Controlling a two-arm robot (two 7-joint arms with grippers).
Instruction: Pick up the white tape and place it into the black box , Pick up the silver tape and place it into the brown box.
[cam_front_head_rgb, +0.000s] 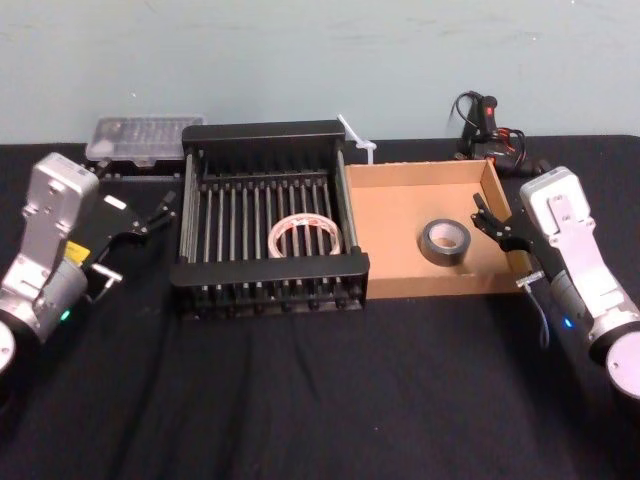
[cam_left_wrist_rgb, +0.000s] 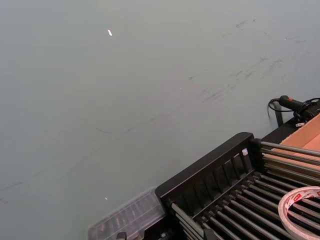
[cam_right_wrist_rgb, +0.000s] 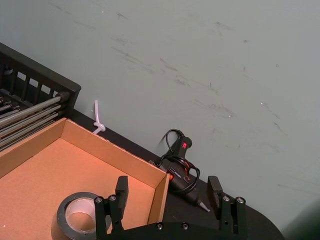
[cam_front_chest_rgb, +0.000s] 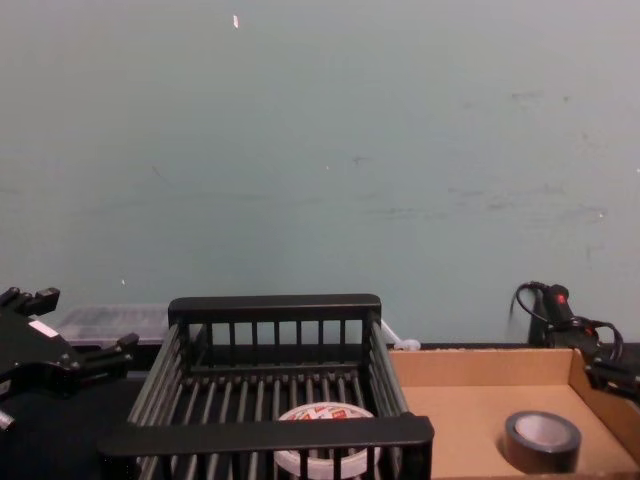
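You see both hands released: the left hand (cam_front_head_rgb: 157, 212) beside the black box (cam_front_head_rgb: 268, 140), the right hand (cam_front_head_rgb: 487, 220) at the brown box (cam_front_head_rgb: 420, 172); the white tape (cam_front_head_rgb: 305, 237) and silver tape (cam_front_head_rgb: 444, 243) look light and stiff, so grip across the rim.

A black-covered table (cam_front_head_rgb: 300, 400) fills the lower frame. At centre the black box (cam_front_head_rgb: 190, 275) sits on it, touching the brown box (cam_front_head_rgb: 420, 285) to its right. A clear plastic case (cam_front_head_rgb: 140, 138) lies upper left, a glue gun (cam_front_head_rgb: 490, 130) with cord upper right.
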